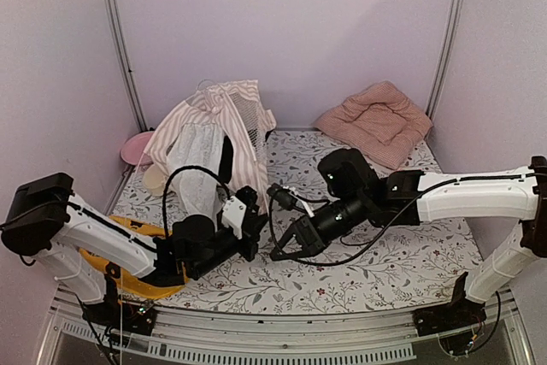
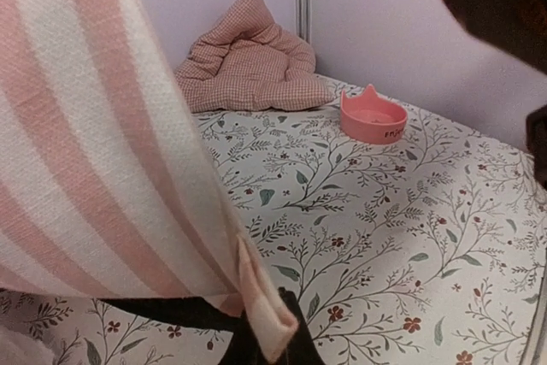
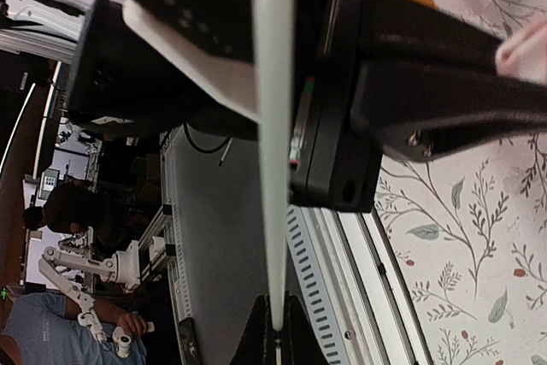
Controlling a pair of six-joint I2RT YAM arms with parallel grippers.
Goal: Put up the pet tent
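The pet tent is a pink-and-white striped fabric heap with white mesh, half raised at the back left. My left gripper sits at its front hem. In the left wrist view the striped fabric fills the left side, and the gripper is shut on a folded hem corner. My right gripper is close beside the left one. In the right wrist view it is shut on the end of a thin white pole that runs straight away from the jaws.
A pink checked cushion lies at the back right and also shows in the left wrist view. A pink cat-ear bowl sits on the floral mat, at the back left. A yellow object lies under my left arm.
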